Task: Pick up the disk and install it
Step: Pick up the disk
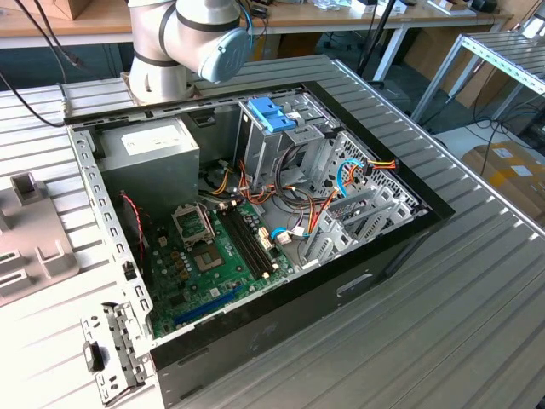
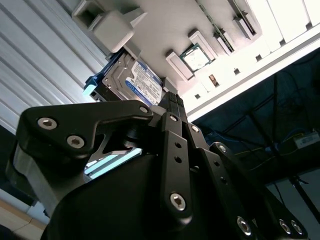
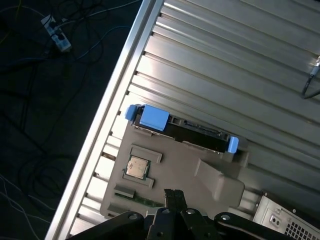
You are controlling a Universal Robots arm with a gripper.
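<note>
Disk (image 3: 196, 132) stands on edge in a slot of the grey holder (image 3: 200, 170) on the ribbed table (image 3: 225, 60), seen in both wrist views. Light-blue rail pieces show at each end w/ the dark body btwn them; its lower part is sunk in the slot & hidden. In the second wrist view the disk (image 2: 135, 80) shows its labelled face, and its near edge is covered by the gripper (image 2: 172, 98). In the first wrist view the gripper (image 3: 173, 194) is closed, fingertips together w/ nothing btwn them, not touching the disk. A chip (image 3: 137, 167) sits in a holder pocket near the disk.

Exterior view: arm (image 1: 200, 38) in the upper centre of the frame, cut off by the top edge. Open PC case (image 1: 255, 221) mid-frame, w/ a blue bracket (image 1: 271, 113) on its drive cage (image 1: 255, 149). Grey holder (image 1: 34, 243) at the exterior view's left, cropped by the frame edge.
</note>
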